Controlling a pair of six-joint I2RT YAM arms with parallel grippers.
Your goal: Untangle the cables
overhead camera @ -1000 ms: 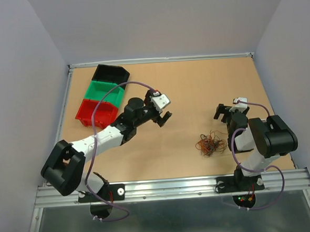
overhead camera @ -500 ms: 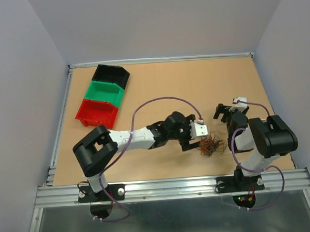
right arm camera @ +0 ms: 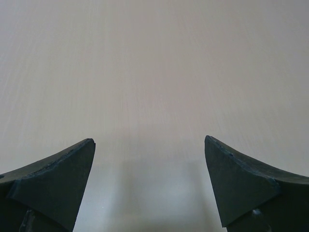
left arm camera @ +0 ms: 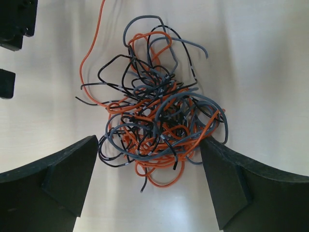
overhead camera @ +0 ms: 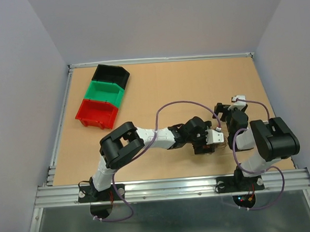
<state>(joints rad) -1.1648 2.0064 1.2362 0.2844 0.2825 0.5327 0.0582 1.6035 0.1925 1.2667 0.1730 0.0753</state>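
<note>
Both open wide, we see: L gripper straddles cables w/o clamping; R gripper hangs over table nearby.

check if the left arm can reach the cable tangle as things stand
Likely yes: the left gripper hangs open over the cables, a finger on each side, nothing in the way.

Cables are lying on the worktop, the near part between the left jaws' tips and the rest spreading ahead. One strand is trailing ahead-left. Right jaws are sitting ahead of the left jaws. Bins are standing well away.
</note>
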